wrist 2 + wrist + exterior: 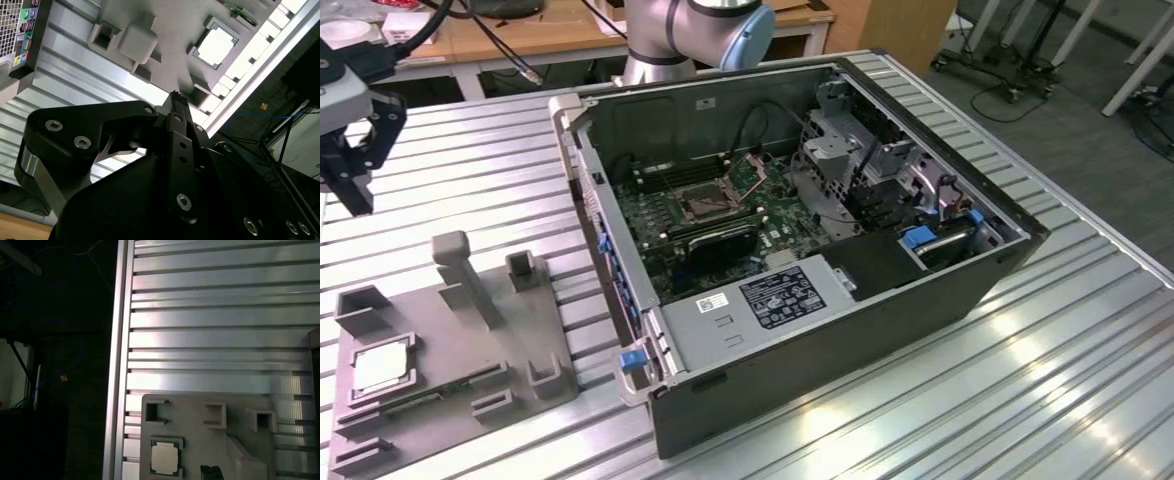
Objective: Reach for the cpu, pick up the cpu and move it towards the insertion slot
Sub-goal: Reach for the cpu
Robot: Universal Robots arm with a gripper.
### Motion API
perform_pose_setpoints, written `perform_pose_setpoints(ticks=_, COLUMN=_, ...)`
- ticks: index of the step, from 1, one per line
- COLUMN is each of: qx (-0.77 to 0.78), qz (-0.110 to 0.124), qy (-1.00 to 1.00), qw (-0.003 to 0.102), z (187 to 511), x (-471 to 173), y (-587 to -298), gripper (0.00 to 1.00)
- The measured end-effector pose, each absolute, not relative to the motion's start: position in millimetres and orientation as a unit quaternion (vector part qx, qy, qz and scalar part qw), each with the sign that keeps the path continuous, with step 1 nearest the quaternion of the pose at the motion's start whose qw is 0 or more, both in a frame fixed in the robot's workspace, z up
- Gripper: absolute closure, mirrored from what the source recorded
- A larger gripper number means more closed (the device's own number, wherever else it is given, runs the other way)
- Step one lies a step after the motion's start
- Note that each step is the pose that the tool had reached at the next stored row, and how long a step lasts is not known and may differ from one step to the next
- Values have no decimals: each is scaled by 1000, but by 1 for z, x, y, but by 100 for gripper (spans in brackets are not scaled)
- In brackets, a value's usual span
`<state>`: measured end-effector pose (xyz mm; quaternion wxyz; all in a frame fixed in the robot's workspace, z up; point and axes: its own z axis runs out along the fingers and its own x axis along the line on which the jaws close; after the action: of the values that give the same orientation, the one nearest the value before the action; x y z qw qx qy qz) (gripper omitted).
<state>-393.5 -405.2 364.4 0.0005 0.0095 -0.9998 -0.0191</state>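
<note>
Ribbed table (1067, 330) bears the cpu (380, 369), well apart from the gripper (354, 195)

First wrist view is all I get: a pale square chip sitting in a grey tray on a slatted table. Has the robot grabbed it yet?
Observer: No. In the exterior view the gripper hangs over the table, apart from the grey tray. The cpu lies in the tray's recess.
Operator: Is there a slot for it somewhere?
Observer: Yes, the insertion slot sits on the green board inside an open computer case, to the exterior view's right of the tray.
Operator: Anything else in the tray?
Observer: The second wrist view shows a narrow green circuit strip near the cpu.
</note>
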Motion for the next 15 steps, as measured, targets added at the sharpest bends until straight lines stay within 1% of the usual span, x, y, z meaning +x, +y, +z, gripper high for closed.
perform_pose_setpoints(ticks=15, qx=10, qz=-19, qy=-1000, qw=0, z=364, x=-395, y=-405, gripper=90)
